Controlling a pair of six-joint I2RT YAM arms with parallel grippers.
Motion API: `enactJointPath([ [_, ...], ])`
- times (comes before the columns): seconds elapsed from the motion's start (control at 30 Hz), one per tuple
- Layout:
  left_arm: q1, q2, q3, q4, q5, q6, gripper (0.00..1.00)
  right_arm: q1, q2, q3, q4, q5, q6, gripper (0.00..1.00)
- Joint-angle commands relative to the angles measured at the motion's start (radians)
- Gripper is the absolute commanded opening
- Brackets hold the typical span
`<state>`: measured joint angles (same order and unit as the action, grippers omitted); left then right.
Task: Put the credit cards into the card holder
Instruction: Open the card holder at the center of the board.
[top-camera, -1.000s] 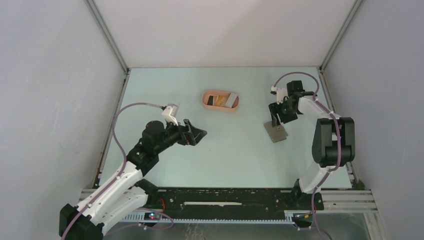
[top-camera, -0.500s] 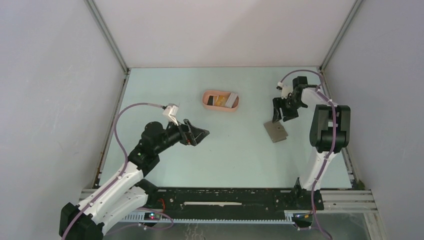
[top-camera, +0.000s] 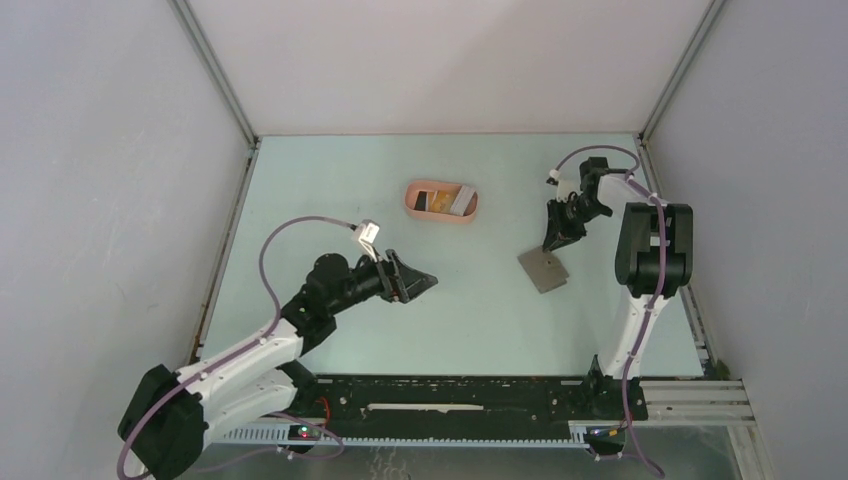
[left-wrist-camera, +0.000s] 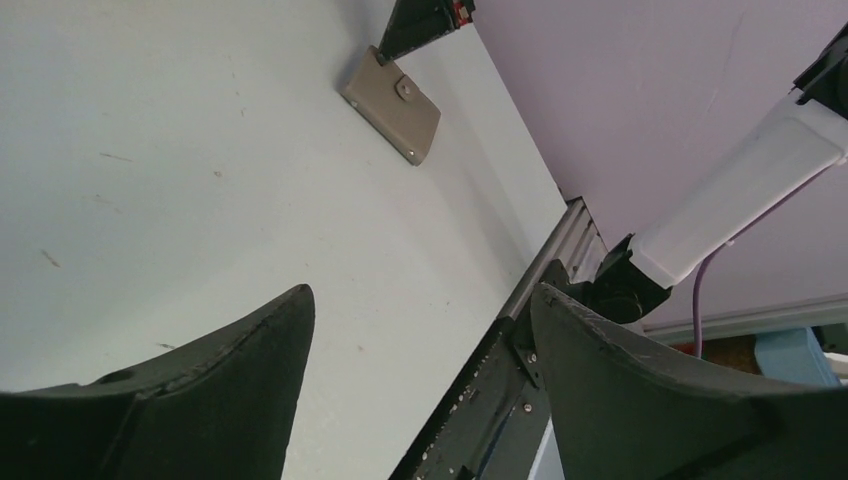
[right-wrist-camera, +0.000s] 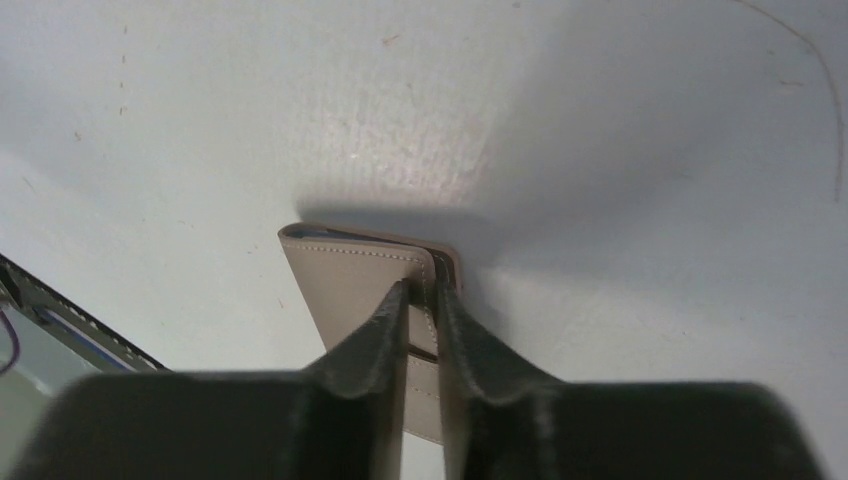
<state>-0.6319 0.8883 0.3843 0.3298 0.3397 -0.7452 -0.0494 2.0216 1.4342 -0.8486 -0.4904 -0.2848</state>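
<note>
Top external view: the grey wallet (top-camera: 544, 270) lies flat on the table (top-camera: 470, 320) toward its right edge, its far corner pinched in the right claw (top-camera: 549, 244). The cards (top-camera: 440, 201) sit in a pink tray (top-camera: 441, 218) near the far edge. The left claw (top-camera: 428, 284) hangs open and empty, left of centre.

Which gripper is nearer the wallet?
Right. The right gripper is pinching the edge of the wallet; the left gripper hangs open over the table, far off to the left.
</note>
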Motion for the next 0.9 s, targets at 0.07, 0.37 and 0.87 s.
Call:
enactJointPath([
  [0.07,-0.083,0.108,-0.031,0.182,-0.093,-0.100,0.81,0.038,-0.005,-0.021,-0.024,-0.067,0.012,0.04],
  [0.37,-0.160,0.335,-0.060,0.410,-0.151,-0.181,0.83,0.081,-0.137,-0.110,0.004,-0.375,0.030,0.00],
  [0.87,-0.190,0.670,-0.141,1.073,-0.140,-0.069,0.98,0.203,-0.373,-0.196,0.080,-0.679,0.029,0.00],
])
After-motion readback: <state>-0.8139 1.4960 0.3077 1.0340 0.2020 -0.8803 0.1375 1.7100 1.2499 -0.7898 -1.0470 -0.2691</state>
